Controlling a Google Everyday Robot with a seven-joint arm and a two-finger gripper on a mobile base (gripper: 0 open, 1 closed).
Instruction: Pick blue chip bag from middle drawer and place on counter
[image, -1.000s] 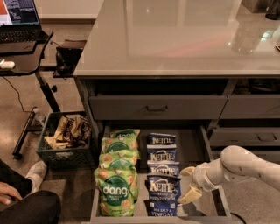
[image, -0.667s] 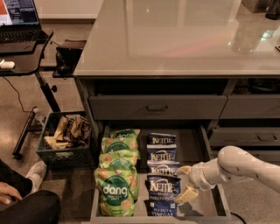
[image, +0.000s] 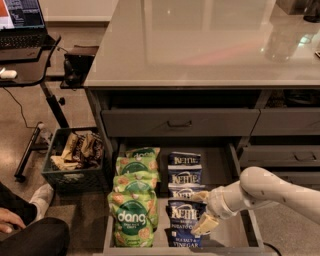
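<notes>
The middle drawer (image: 221, 161) is pulled out below the counter (image: 200, 45). It holds a column of several blue chip bags (image: 184, 175) beside a column of green "dang" bags (image: 132, 216). My gripper (image: 202, 211) is low in the drawer at the right edge of the frontmost blue chip bag (image: 181, 220). Its fingers are spread, one fingertip (image: 199, 196) above the bag's top right corner and the other (image: 204, 226) by its right side. The white arm reaches in from the right and covers part of the drawer floor.
A closed drawer front with a dark handle (image: 179, 123) sits above the open drawer. More drawer fronts (image: 300, 156) are on the right. A black crate of snacks (image: 75, 155) stands on the floor at left, near a laptop desk (image: 25, 55) and a person's leg (image: 30, 235).
My gripper has moved a little to the left, closer to the right edge of the frontmost blue chip bag. The bags have not moved.
</notes>
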